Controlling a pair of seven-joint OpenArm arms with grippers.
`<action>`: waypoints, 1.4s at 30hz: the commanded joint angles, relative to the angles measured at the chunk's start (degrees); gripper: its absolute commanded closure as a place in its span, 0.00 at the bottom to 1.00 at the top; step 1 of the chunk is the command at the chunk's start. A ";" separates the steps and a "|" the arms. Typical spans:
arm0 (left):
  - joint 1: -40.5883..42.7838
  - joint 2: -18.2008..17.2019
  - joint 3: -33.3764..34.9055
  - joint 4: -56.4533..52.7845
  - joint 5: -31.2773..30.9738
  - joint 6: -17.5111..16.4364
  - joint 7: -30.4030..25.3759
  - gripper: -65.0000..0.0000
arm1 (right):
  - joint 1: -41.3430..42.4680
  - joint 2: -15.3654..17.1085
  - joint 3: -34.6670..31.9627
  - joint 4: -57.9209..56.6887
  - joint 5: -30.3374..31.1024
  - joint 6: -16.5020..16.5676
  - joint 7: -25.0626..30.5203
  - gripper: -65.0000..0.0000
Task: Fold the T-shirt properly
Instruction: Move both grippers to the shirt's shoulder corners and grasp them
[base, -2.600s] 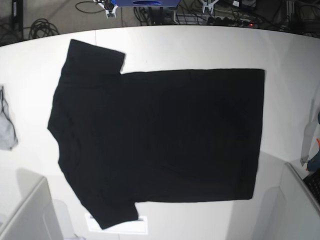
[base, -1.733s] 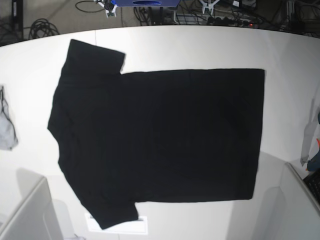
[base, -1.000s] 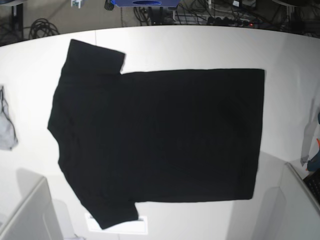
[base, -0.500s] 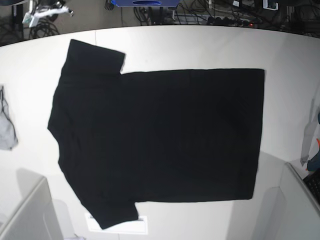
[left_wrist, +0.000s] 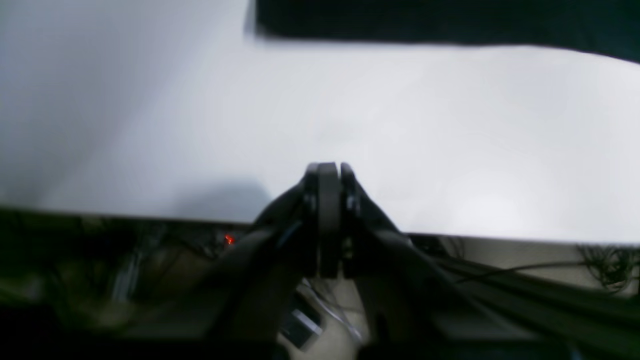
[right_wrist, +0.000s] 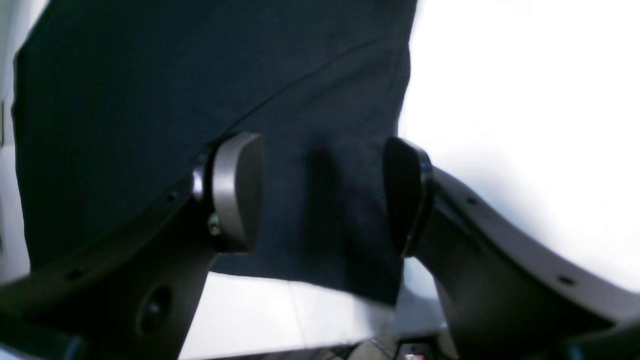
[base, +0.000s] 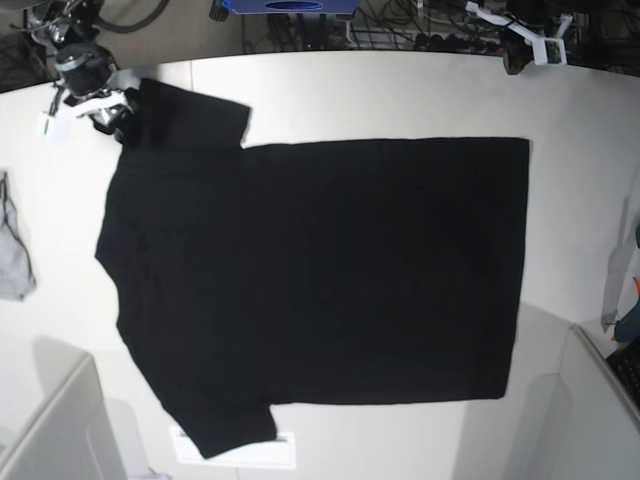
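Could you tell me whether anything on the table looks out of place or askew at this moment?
Nothing stands out. The T-shirt lies flat and spread out, unfolded, on the white table. A small grey cloth sits apart at the table's edge.

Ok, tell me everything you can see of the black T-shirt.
The T-shirt is plain black cloth, short-sleeved, spread flat and unfolded on the white table. In the base view its sleeves are on the left, its straight hem on the right. No print shows. The right gripper hangs open over the far sleeve's corner; whether it touches the cloth is unclear. The left gripper is shut, clear of the shirt.
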 joint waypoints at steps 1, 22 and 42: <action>0.18 -0.54 -2.39 0.79 -1.26 0.27 -0.17 0.83 | 0.96 0.69 1.21 -0.87 -0.05 0.56 0.88 0.47; -19.60 8.16 -19.09 -8.97 -14.54 -13.79 22.86 0.70 | 3.87 0.43 -3.53 -13.35 -7.96 3.73 -1.40 0.94; -29.97 8.60 -15.49 -17.50 -14.45 -13.44 24.88 0.70 | 4.22 0.43 -3.88 -13.44 -7.96 3.64 -1.40 1.00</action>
